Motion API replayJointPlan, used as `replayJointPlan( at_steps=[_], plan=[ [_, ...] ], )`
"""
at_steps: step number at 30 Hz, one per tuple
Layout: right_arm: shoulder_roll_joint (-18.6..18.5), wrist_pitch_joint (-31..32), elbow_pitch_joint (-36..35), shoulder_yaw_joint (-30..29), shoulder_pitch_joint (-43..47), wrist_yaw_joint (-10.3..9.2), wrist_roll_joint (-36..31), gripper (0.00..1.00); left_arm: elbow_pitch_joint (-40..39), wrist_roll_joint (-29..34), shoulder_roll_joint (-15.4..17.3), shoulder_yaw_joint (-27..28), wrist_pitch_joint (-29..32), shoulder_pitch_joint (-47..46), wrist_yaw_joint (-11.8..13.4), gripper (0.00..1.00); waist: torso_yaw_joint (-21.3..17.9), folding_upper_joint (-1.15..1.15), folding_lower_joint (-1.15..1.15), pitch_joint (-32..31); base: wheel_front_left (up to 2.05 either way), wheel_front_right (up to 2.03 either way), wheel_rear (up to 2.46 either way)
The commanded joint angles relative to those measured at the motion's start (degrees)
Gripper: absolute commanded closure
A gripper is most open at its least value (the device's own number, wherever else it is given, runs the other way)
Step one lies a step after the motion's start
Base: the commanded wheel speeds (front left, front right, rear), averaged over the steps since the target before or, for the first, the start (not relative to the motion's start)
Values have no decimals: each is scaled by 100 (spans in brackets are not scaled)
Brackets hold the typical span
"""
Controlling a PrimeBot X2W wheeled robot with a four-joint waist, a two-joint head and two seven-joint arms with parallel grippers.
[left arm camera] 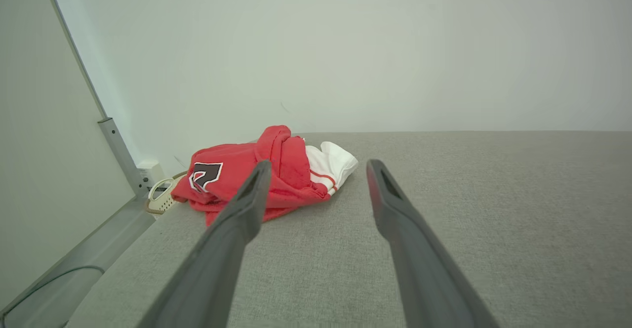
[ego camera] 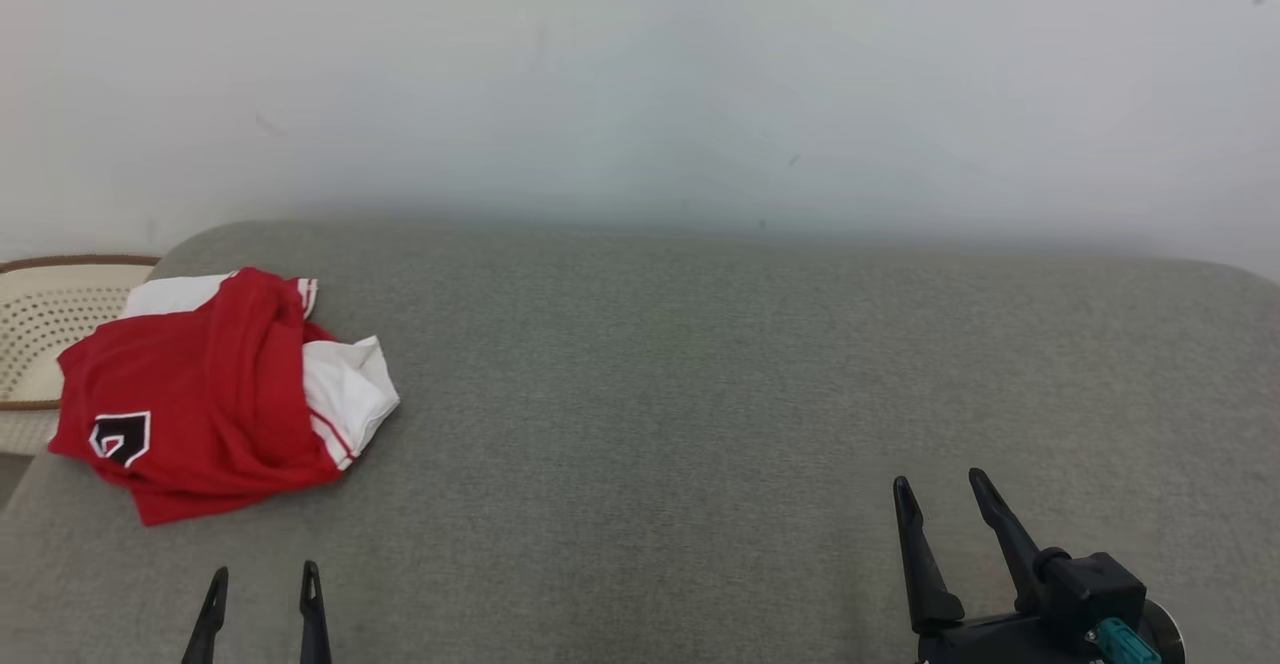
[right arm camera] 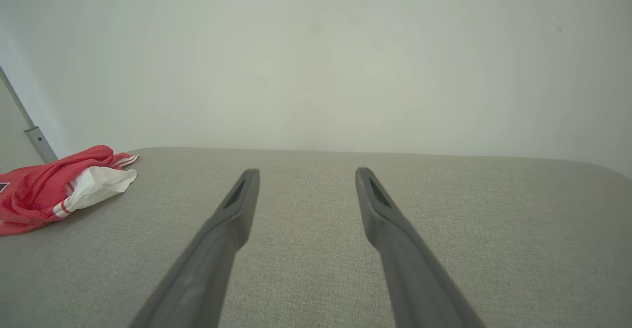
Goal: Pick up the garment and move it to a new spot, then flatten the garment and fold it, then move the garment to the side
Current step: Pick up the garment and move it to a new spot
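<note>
Left gripper (ego camera: 264, 576) sits low at the left, fingers parted with nothing between them, pointing forward; its wrist is cut off, seemingly level. Right gripper (ego camera: 941, 484) is likewise parted and empty, leaning slightly left.

We see a red garment (ego camera: 200, 384) with white, red-striped sleeves (ego camera: 345, 394), a black-and-white emblem (ego camera: 120, 437), and grey upholstery (ego camera: 700, 394).

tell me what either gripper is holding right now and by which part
Nothing is held. The left gripper and right gripper both stand open and empty; the crumpled red and white garment lies on the grey fabric surface, touching neither.
</note>
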Motion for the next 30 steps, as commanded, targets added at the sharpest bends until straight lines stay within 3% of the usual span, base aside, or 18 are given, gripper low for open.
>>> replayJointPlan(
  at_steps=[1, 30],
  plan=[
    [6, -27, 19, 20, 77, 2, 76, 0, -27, -58, 21, 31, 6, 118, 21, 0, 176, 0, 0, -19, 0, 0, 0],
    [6, -197, 286, 215, 121, 2, 404, 0, -374, -161, 259, 209, 314, 369, 217, 0, 1874, 0, 0, -232, 0, 0, 0]
  ],
)
